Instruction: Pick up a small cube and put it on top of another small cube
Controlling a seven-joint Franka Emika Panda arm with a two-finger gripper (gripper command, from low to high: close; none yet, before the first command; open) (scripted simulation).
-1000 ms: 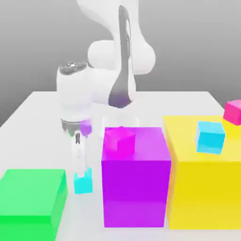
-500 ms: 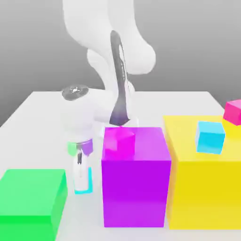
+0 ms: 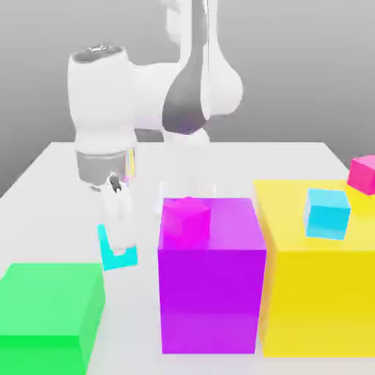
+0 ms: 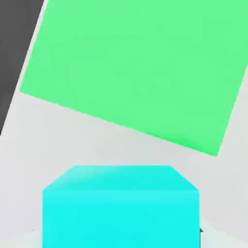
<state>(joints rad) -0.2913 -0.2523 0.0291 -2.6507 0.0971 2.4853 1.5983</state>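
Small cube point(image 3: 117, 253): plain glossy cyan, tiny against the big magenta block point(image 3: 212, 275). Held off the table, tilted, one corner lower than the others, pinched at its upper part between pale fingers. Sits just off the magenta block's side toward the exterior view's left, roughly level with that block's upper half. In the hand view the small cube point(image 4: 121, 206) shows a flat cyan face, unmarked.
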